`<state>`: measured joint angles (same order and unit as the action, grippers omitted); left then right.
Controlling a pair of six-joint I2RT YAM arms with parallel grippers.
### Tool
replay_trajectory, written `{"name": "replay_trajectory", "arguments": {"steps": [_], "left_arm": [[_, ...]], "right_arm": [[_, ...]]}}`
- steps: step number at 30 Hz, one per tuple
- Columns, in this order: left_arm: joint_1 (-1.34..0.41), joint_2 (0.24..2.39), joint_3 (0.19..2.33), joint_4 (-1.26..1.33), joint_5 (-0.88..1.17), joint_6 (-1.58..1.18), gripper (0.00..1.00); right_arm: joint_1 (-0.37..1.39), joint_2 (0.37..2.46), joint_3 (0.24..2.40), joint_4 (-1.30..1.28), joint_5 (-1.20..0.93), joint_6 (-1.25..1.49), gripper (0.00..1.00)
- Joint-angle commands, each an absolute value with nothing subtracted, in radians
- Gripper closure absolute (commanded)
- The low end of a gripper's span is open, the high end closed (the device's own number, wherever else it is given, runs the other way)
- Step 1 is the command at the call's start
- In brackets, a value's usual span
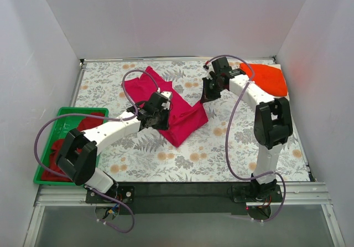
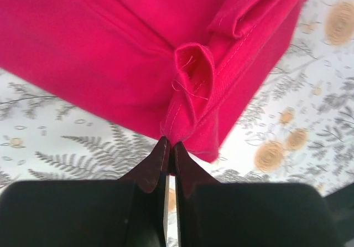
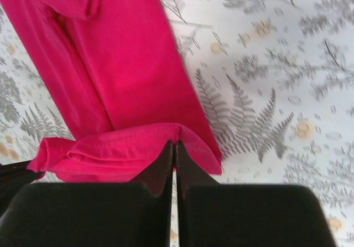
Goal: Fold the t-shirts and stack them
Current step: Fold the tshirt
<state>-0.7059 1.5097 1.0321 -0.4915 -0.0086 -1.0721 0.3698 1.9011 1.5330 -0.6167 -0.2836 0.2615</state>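
**L gripper** [image 2: 168, 143]: jaws pinched tight on a bunched hem/seam of the magenta tee [image 1: 185, 117], near its front edge. Grip looks set for lifting that edge.
**R gripper** [image 3: 175, 144]: jaws closed on a rolled hem at the opp. end, cloth raised off the table [image 1: 221, 158]. Two-end hold prob. meant to carry the hem over the tee in a fold.
**Magenta tee:** mid-table, long strip between both arms, partly creased.
**Orange-red tee** [image 1: 268, 78]: far R corner, apart, waiting.
**Green tray** [image 1: 83, 110]: L edge, holds a darker red tee [image 1: 55, 153], crumpled.
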Motion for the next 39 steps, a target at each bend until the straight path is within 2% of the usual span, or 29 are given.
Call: {"name": "replay_trajectory", "arguments": {"steps": [1, 9, 15, 34, 36, 39], "left_arm": [[-0.638, 1.479, 1.002, -0.476, -0.041, -1.012, 0.96], [-0.557, 1.467, 0.924, -0.405, -0.098, -1.002, 0.96], [-0.548, 1.525, 0.985, -0.377, -0.178, -0.947, 0.95], [-0.531, 1.72, 1.086, -0.371, -0.359, -0.902, 0.93], [-0.529, 1.736, 1.094, -0.37, -0.383, -0.914, 0.93], [-0.529, 1.743, 1.112, -0.359, -0.409, -0.926, 0.88]], "right_arm": [[0.397, 1.965, 1.673, -0.62, -0.314, 0.282, 0.99], [0.426, 2.094, 1.854, -0.604, -0.318, 0.288, 0.99], [0.436, 2.158, 1.928, -0.577, -0.321, 0.288, 0.99], [0.456, 2.243, 1.944, -0.439, -0.351, 0.305, 0.95], [0.456, 2.252, 1.948, -0.422, -0.359, 0.304, 0.93], [0.454, 2.256, 1.956, -0.408, -0.364, 0.301, 0.8]]}}
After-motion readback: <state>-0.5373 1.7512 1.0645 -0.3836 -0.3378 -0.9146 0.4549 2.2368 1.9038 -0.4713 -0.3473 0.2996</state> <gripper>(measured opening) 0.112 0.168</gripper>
